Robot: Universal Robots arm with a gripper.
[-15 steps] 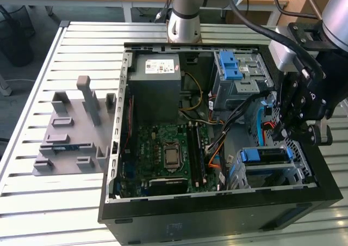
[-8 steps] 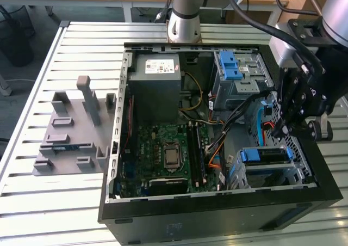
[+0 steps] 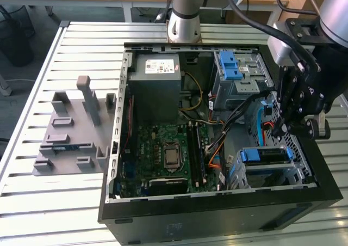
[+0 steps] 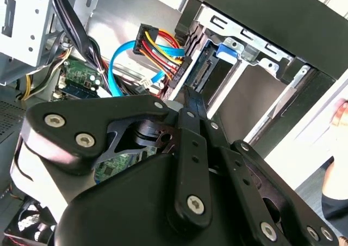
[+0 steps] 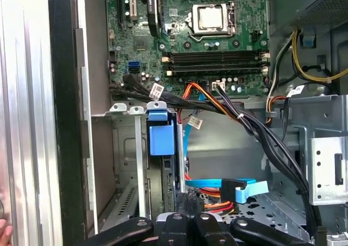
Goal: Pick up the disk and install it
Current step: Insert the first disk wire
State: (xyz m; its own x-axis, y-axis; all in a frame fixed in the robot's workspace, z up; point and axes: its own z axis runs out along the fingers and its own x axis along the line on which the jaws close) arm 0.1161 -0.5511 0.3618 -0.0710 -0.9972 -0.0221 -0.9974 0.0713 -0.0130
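- Where the case (image 3: 217, 216) lies open on the slatted table (image 3: 49, 202), the disk (image 3: 262, 155) sits in a bay low on the exterior view's right, close to the case's side wall.
- Writing: the power supply (image 3: 157, 88), at the upper middle of the exterior view, carries a white sticker (image 3: 159, 67) with dark and red marks. Its print cannot be made out.
- The disk shows a blue end bracket with a dark edge below it. In the first wrist view the bracket (image 5: 161, 133) stands upright between silver bay rails (image 5: 140, 164), with an open slot just beside it.
- In the second wrist view a plug (image 4: 173, 66) with red, yellow and black wires lies at the disk's end. Whether it is seated I cannot tell.
- The end effector (image 3: 283, 127) hangs just above the disk's bay. In the first wrist view its fingers (image 5: 175, 223) are narrow, pressed together with nothing between them. Whether they touch the disk cannot be told.
- Room is tight. Black cables (image 5: 255, 131) and a blue cable (image 5: 239, 189) cross the gap between the bay and the drive cage (image 3: 239, 74), and the case wall runs close on the exterior view's right.
- A grey fixture (image 3: 70, 131) stands on the table at the exterior view's left, well apart from the case's bays.
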